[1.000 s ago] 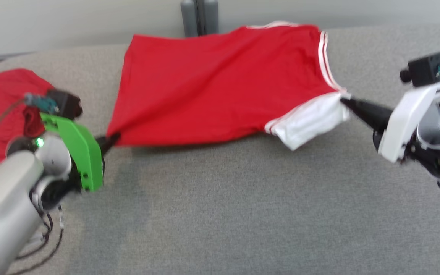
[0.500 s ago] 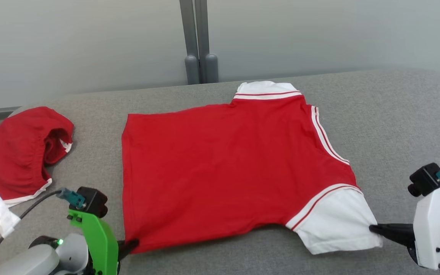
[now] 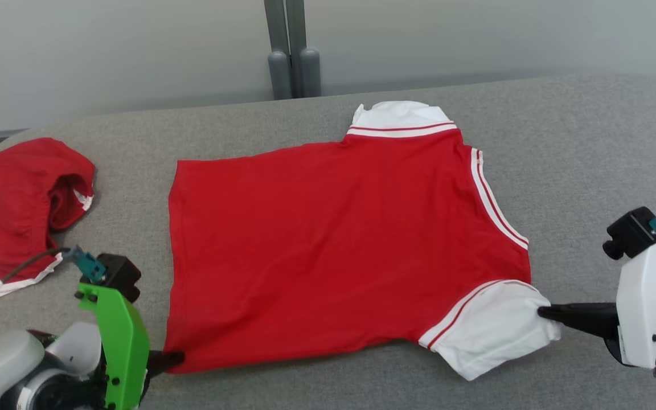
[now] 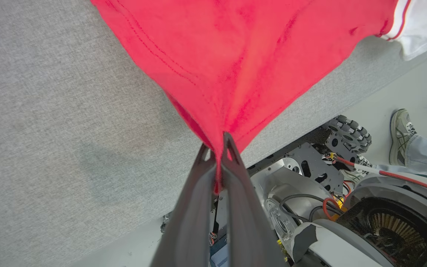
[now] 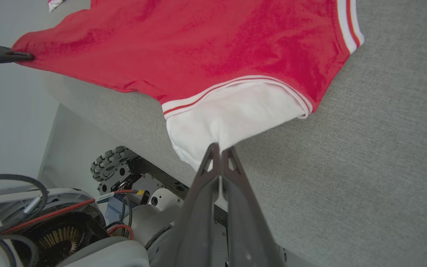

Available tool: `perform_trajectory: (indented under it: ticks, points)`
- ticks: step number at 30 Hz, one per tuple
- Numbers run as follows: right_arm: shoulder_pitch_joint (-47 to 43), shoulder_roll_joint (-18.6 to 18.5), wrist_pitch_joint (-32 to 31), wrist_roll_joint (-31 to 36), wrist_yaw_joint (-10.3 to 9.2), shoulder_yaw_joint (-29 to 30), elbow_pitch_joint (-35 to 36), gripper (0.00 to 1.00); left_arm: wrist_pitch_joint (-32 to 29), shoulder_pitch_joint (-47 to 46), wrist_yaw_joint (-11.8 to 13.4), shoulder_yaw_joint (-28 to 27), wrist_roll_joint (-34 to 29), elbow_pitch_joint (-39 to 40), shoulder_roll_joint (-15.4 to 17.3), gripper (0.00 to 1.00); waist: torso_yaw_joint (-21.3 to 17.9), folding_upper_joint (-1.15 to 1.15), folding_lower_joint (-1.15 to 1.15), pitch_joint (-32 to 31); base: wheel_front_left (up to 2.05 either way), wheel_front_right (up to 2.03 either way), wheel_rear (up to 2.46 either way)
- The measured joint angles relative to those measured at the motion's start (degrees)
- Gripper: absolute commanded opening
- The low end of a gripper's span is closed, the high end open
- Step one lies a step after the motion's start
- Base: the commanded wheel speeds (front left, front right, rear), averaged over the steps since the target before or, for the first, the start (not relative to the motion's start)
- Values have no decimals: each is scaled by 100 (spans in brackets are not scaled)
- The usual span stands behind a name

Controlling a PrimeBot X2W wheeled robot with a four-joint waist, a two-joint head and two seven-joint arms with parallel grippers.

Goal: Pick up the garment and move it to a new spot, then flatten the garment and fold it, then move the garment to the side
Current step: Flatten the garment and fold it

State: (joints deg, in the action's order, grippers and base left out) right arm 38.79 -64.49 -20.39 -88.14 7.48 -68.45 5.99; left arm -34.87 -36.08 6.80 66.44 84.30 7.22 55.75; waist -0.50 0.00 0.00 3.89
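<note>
**Left gripper (image 3: 173,359) and right gripper (image 3: 541,312), both pinching shirt (image 3: 333,245)**

Squeezed shut on the red bottom corner, left side. Squeezed shut on the white sleeve (image 3: 487,333), right side. Near edge held up off the grey table (image 3: 362,393) between both, other white sleeve far ahead of them. Red cloth (image 3: 15,199) out past the left one.
</note>
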Motion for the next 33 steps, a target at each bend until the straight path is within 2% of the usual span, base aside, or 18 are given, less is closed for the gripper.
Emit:
perform_trajectory:
  ticks: [6, 13, 17, 22, 33]
  points:
    - [557, 236, -591, -410, 0, 212, -323, 0, -954, -616, -109, -62, 301, -445, -100, 0, 60, 0, 0, 349, 0, 0, 0]
    - [1163, 587, -958, -823, 0, 296, -1227, 0, -1484, -1111, -175, -98, 383, -1033, -421, 0, 140, 0, 0, 713, 0, 0, 0]
    - [1449, 734, -1002, -994, 0, 281, -1702, 0, -1574, -1251, -227, -116, 383, -1250, -471, 0, 182, 0, 0, 876, 0, 0, 0]
    - [1703, 829, -976, -1104, 0, 212, -1974, 0, -1541, -1342, -280, -200, 401, -1381, -592, 0, 227, 0, 0, 1012, 0, 0, 0]
    - [2408, 1271, -781, -1035, 0, 26, -2585, 0, -1813, -1919, -224, -255, 327, -1751, -999, 0, 264, 0, 0, 1396, 0, 0, 0]
